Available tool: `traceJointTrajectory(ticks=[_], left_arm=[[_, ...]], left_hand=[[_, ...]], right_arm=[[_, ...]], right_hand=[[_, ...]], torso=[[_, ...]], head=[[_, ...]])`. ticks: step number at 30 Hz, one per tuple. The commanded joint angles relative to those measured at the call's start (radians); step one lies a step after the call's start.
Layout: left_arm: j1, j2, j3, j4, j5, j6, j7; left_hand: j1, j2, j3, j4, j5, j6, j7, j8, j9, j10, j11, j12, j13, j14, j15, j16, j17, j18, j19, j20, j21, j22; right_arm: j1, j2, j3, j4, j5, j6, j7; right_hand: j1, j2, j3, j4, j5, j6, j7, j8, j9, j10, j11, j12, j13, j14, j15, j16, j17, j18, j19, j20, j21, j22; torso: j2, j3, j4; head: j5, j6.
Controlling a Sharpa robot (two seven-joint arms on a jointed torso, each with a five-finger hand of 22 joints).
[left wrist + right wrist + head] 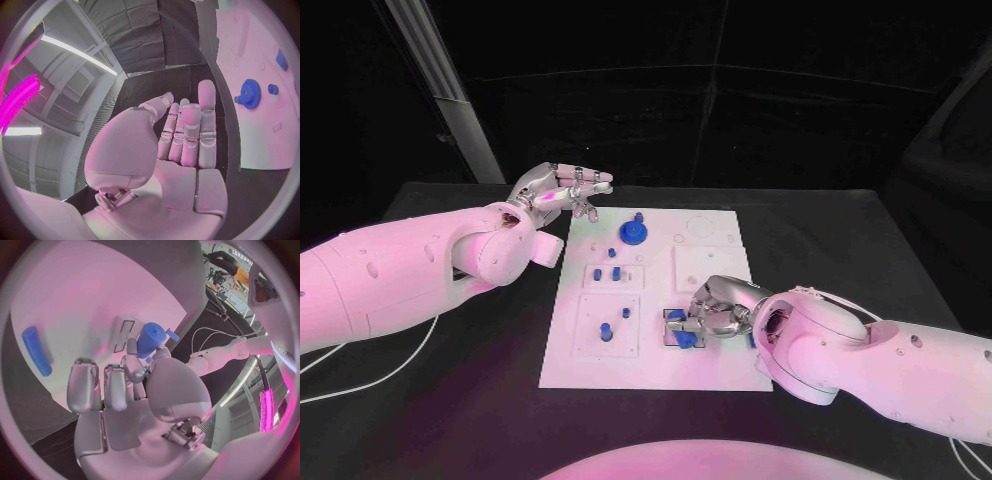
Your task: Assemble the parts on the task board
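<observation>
While curled, right hand (715, 312) on part (681, 328)

The task board (711, 265) is a plain white plate on a black table (848, 220). The parts on it are blue: a blue toothed wheel (633, 234), small blue pegs (613, 272) further down the board, and a blue cylinder (150, 339) at the right hand (711, 315). A longer blue bar (36, 350) lies flat on the white surface. Both hands are silver, the left hand (560, 190) included, on white arms. The piece under the right hand's fingers (94, 385) seems to be blue with a paler face, though it is hard to tell.
</observation>
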Motion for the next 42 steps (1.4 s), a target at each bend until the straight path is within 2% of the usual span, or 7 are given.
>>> traceJointTrajectory(ticks=[1, 4, 7, 14, 23, 29, 42], left_arm=[[0.002, 0.000, 0.001, 0.002, 0.003, 0.010, 0.004], [0.002, 0.000, 0.001, 0.003, 0.003, 0.010, 0.004], [0.002, 0.000, 0.001, 0.003, 0.003, 0.010, 0.004], [0.002, -0.001, 0.001, 0.002, 0.003, 0.010, 0.004], [0.002, 0.001, 0.001, -0.002, 0.003, 0.010, 0.003], [0.001, 0.003, 0.001, -0.003, 0.003, 0.011, 0.003], [0.001, 0.003, 0.001, -0.005, 0.003, 0.011, 0.002]], left_hand=[[-0.001, 0.004, -0.003, 0.000, 0.005, -0.001, 0.005, 0.004, 0.000, -0.008, -0.001, 0.004, -0.001, -0.007, -0.001, 0.000, -0.001, 0.014, -0.003, 0.003, -0.007, -0.002], [-0.001, 0.004, -0.003, 0.000, 0.005, -0.001, 0.005, 0.004, 0.000, -0.008, -0.001, 0.004, -0.001, -0.007, -0.001, 0.000, -0.001, 0.014, -0.003, 0.003, -0.007, -0.002], [-0.001, 0.004, -0.003, 0.000, 0.005, -0.001, 0.005, 0.004, 0.000, -0.008, -0.001, 0.004, -0.001, -0.007, -0.001, 0.000, -0.001, 0.014, -0.003, 0.003, -0.007, -0.002], [-0.001, 0.004, -0.003, 0.000, 0.005, -0.001, 0.005, 0.004, 0.000, -0.008, -0.001, 0.004, -0.001, -0.007, -0.001, 0.000, -0.001, 0.014, -0.003, 0.003, -0.007, -0.002], [-0.001, 0.004, -0.003, 0.000, 0.005, -0.001, 0.005, 0.004, 0.000, -0.008, -0.001, 0.004, -0.001, -0.007, -0.001, 0.000, -0.001, 0.014, -0.003, 0.003, -0.007, -0.002], [-0.001, 0.004, -0.003, 0.000, 0.005, -0.001, 0.005, 0.004, 0.000, -0.008, -0.001, 0.005, -0.001, -0.007, -0.001, 0.000, -0.001, 0.014, -0.003, 0.003, -0.007, -0.002], [0.000, 0.005, -0.004, 0.000, 0.005, -0.002, 0.006, 0.004, 0.000, -0.010, -0.001, 0.006, -0.001, -0.007, -0.002, 0.000, -0.003, 0.014, -0.003, 0.002, -0.008, -0.003]], right_arm=[[0.001, 0.008, 0.000, -0.007, -0.008, -0.011, -0.042], [0.001, 0.015, 0.000, -0.010, -0.015, -0.019, -0.042], [0.001, 0.018, 0.000, -0.010, -0.029, -0.021, -0.043], [0.001, 0.009, 0.000, -0.003, -0.047, -0.009, -0.048], [0.001, -0.018, 0.000, 0.017, -0.050, 0.009, -0.024], [0.001, -0.020, 0.000, 0.015, -0.063, 0.007, -0.033], [0.001, -0.015, 0.000, 0.005, -0.085, -0.007, -0.027]], right_hand=[[-0.022, -0.011, -0.023, 0.001, -0.089, -0.017, 0.009, -0.008, 0.007, -0.021, 0.004, -0.036, -0.028, 0.055, -0.002, -0.008, -0.006, -0.014, -0.007, -0.001, -0.012, -0.014], [-0.049, -0.034, -0.040, 0.002, -0.173, -0.037, 0.016, -0.016, 0.015, -0.045, 0.010, -0.086, -0.066, 0.054, 0.004, -0.012, -0.009, -0.011, -0.014, 0.002, -0.023, -0.032], [-0.097, -0.104, -0.001, 0.005, -0.240, -0.073, 0.031, -0.031, 0.015, -0.080, 0.022, -0.154, -0.117, 0.052, 0.015, -0.016, -0.008, -0.007, -0.024, 0.013, -0.037, -0.054], [-0.173, -0.172, 0.071, 0.007, -0.254, -0.079, 0.033, -0.029, 0.020, -0.090, 0.025, -0.184, -0.140, 0.051, 0.017, -0.023, -0.011, -0.005, -0.025, 0.017, -0.044, -0.062], [-0.170, -0.113, 0.104, 0.002, -0.231, -0.028, 0.013, 0.004, 0.035, -0.049, 0.008, -0.135, -0.101, 0.060, 0.004, -0.005, 0.022, -0.014, -0.003, 0.007, -0.017, -0.011], [0.007, -0.059, 0.146, -0.062, -0.149, -0.013, 0.002, 0.021, 0.045, -0.024, -0.003, -0.100, -0.070, 0.062, -0.005, 0.002, 0.035, -0.017, 0.003, -0.002, -0.009, 0.005], [0.084, -0.058, 0.146, -0.108, -0.146, -0.014, 0.001, 0.028, 0.049, -0.018, -0.004, -0.091, -0.060, 0.062, -0.007, 0.000, 0.035, -0.017, 0.002, -0.004, -0.010, 0.003]], torso=[[0.000, 0.0008, -0.0011], [0.000, 0.0009, -0.0010], [0.000, 0.0010, -0.0015], [-0.001, 0.0013, -0.0031], [-0.002, 0.0014, -0.0011], [-0.002, 0.0008, -0.0009], [-0.001, 0.0005, -0.0014]], head=[[0.001, -0.001], [0.002, 0.000], [0.003, 0.001], [0.003, 0.000], [0.002, 0.000], [0.000, 0.001], [-0.001, 0.001]])
